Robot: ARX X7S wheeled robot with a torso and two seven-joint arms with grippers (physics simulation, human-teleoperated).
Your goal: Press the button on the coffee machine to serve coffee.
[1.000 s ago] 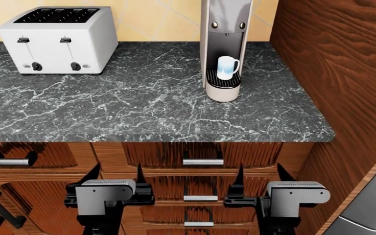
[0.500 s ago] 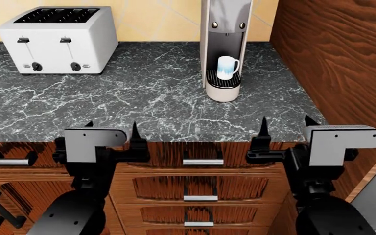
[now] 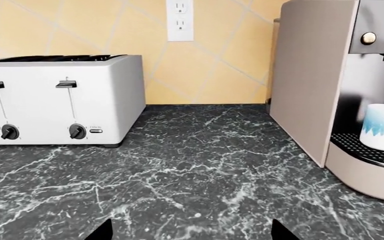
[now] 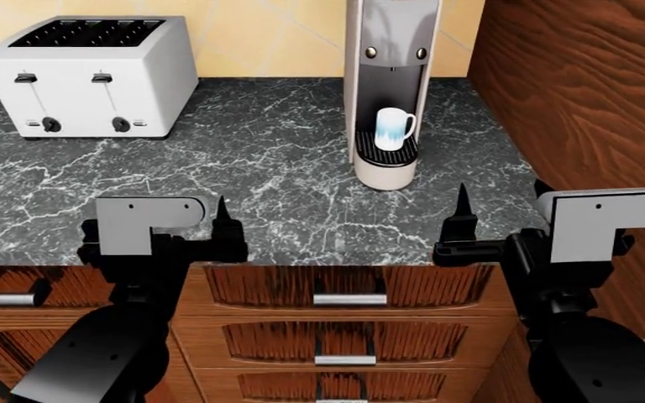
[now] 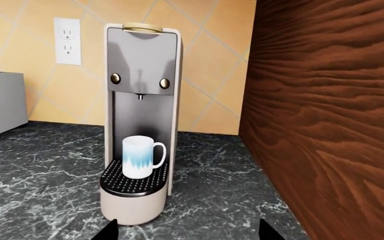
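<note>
Coffee machine [image 4: 389,92] dead ahead at the back of the counter [image 4: 244,185], tucked close beside the wooden side panel [image 4: 569,92] on my right. Mug [image 4: 392,128] is already sitting on the drip tray [image 4: 385,155] under the spout, so I reckon all that's left is the press itself. From the right wrist camera I've got two round brass-coloured buttons [image 5: 115,78] on the grey upper face, one either side above the spout; which one starts the brew, I can't tell from here.

Both arms are up at the counter's front edge, well short of the machine. Right gripper [image 4: 502,214] sits nearer the machine's side of the counter, so that's my pick for the push. Its wrist camera looks almost squarely at the front panel, a decent line-up for going straight in.

Right claw: spread wide, nothing between the fingers, touching nothing. Left gripper [image 4: 177,220]: same story, spread and empty, facing the white toaster [image 4: 87,77] on the far side, out of the way.

My worry: that side panel is close, and spread fingers could clip the mug handle going in.
</note>
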